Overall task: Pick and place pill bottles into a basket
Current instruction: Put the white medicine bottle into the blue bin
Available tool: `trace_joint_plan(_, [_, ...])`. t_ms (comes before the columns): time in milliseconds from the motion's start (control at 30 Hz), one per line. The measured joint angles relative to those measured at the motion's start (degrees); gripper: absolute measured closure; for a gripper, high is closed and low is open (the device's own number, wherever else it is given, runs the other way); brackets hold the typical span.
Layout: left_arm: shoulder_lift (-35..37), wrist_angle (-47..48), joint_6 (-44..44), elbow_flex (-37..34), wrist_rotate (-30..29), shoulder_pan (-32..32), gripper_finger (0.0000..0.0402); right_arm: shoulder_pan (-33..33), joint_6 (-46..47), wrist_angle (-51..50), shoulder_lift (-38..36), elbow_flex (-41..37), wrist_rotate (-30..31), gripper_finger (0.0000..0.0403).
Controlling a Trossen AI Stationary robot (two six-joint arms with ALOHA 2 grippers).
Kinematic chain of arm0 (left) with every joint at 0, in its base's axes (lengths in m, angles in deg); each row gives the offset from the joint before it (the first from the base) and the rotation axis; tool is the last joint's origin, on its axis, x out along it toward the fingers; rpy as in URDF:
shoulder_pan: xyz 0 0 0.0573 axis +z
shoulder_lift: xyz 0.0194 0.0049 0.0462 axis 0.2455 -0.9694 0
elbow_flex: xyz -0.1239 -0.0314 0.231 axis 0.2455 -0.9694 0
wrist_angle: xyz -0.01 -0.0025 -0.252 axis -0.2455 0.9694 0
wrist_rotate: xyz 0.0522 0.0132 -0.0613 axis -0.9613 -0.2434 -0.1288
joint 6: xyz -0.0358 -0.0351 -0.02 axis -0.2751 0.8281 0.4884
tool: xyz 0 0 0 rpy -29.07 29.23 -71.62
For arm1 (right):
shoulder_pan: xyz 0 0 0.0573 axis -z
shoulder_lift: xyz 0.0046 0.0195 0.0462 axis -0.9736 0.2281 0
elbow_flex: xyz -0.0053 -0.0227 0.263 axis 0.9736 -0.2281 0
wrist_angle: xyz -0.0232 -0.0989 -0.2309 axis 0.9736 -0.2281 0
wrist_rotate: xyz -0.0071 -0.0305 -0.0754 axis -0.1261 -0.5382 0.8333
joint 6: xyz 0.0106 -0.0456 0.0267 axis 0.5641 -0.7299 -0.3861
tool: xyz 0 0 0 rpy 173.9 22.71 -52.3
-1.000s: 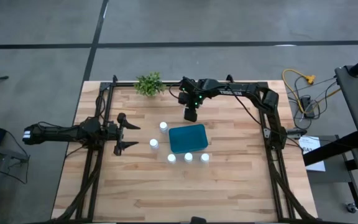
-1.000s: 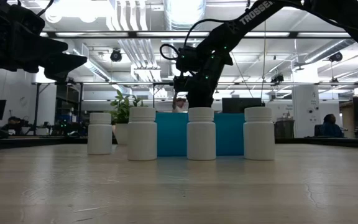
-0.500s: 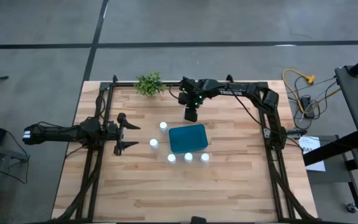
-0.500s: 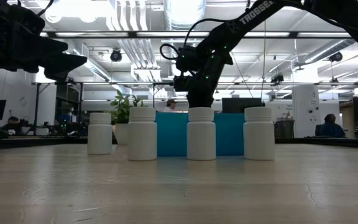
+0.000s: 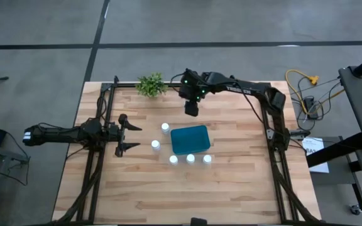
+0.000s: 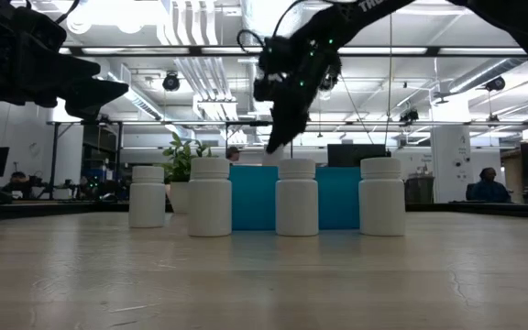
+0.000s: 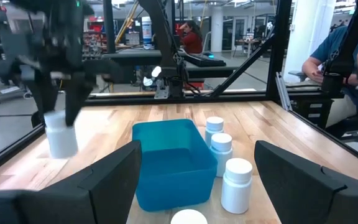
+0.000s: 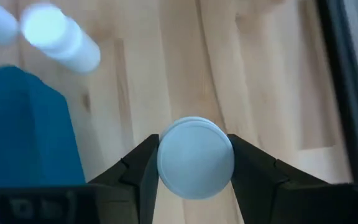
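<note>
Clearly, the right hand (image 8: 194,163) gripped a pill bottle (image 8: 195,157) by its cap beside the basket (image 5: 190,139); a loose pinch could drop it onto the counter (image 5: 168,188).

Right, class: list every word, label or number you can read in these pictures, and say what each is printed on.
Only one word can be quoted with certainty.
White lettering on the right arm: "TROSSEN" from above, cut off by the frame edge in the low view.
Pale marks on the right gripper body: blurred.
Pill bottles: plain white, no label showing.
Paper sheet beside the table: dark print, too small.
</note>
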Motion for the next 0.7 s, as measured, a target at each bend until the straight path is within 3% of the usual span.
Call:
trace_joint_plan(467, [0.0, 0.0, 0.0, 0.0, 0.0, 0.0, 0.0107, -4.8, 0.5, -0.6, -13.4, -1.4, 2.6, 0.0254])
trace_joint_plan(700, [0.0, 0.0, 0.0, 0.0, 0.0, 0.0, 0.0107, -8.5, 4.1, -0.7, -20.5, -6.4, 2.8, 0.0254])
